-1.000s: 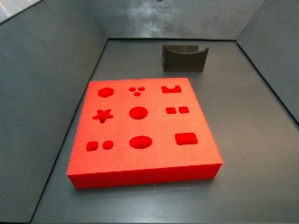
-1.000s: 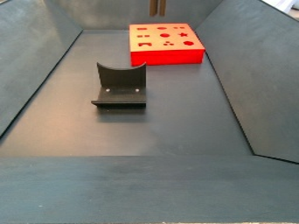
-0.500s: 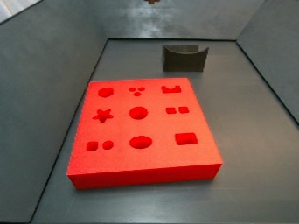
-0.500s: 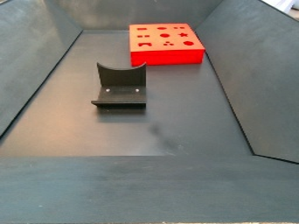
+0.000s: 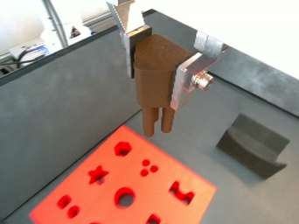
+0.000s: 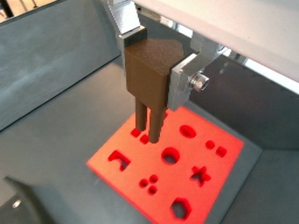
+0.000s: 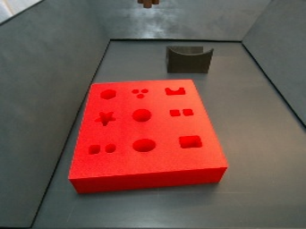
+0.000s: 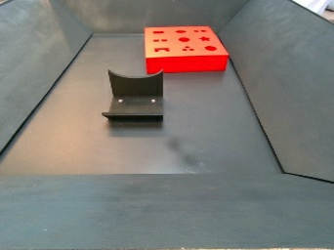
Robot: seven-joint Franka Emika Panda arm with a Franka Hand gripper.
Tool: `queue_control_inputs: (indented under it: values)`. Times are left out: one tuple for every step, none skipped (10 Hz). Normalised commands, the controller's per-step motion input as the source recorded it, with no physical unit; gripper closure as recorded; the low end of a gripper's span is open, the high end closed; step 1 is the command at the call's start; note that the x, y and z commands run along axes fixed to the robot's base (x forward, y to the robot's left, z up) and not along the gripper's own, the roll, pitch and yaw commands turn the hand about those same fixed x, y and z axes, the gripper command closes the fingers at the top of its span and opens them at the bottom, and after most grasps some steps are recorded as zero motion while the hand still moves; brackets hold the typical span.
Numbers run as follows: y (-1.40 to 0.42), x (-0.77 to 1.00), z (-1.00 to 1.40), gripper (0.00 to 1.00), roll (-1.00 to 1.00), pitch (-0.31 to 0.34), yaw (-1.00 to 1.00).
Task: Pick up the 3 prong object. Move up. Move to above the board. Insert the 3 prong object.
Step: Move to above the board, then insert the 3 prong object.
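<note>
My gripper [image 5: 158,72] is shut on the 3 prong object [image 5: 152,87], a brown block with thin prongs pointing down. The silver fingers [image 5: 187,77] clamp its two sides. Both wrist views show the grip, with gripper [image 6: 158,68] and object [image 6: 146,83] high in the air. Far below lies the board [image 5: 117,188], a red slab with shaped cutouts, which fills the floor under the prongs [image 6: 176,175]. In a side view only a brown tip of the object [image 7: 148,3] shows at the top edge, above the board [image 7: 143,134]. The board [image 8: 183,49] also lies at the far end.
The dark fixture [image 7: 189,58] stands on the grey floor beyond the board, and shows again as fixture [image 8: 133,96] and fixture [image 5: 254,144]. Sloping grey walls [image 7: 54,54] ring the floor.
The object's prongs have left the top of one side view. Its tip has come into the top edge of the other and shifted slightly left. Board and fixture have not moved.
</note>
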Motion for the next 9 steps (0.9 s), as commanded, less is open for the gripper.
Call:
queue_control_inputs:
  values:
    - [-0.33, 0.04, 0.08, 1.0, 0.01, 0.116, 0.0]
    - [-0.24, 0.05, 0.06, 1.0, 0.01, 0.115, 0.01]
    - [0.0, -0.02, 0.0, 1.0, 0.0, 0.0, 0.0]
    - [0.0, -0.08, 0.0, 1.0, 0.0, -0.02, 0.0]
    - [0.07, -0.11, -0.06, 1.0, -0.06, -0.097, 0.0]
    - [0.15, -0.11, -0.18, 1.0, -0.07, -0.114, 0.0]
    - [0.18, -0.12, -0.29, 1.0, -0.03, -0.116, 0.0]
    - [0.15, -0.07, -0.31, 1.0, -0.01, -0.09, 0.0]
    - [0.11, -0.02, -0.35, 1.0, 0.0, -0.04, 0.0]
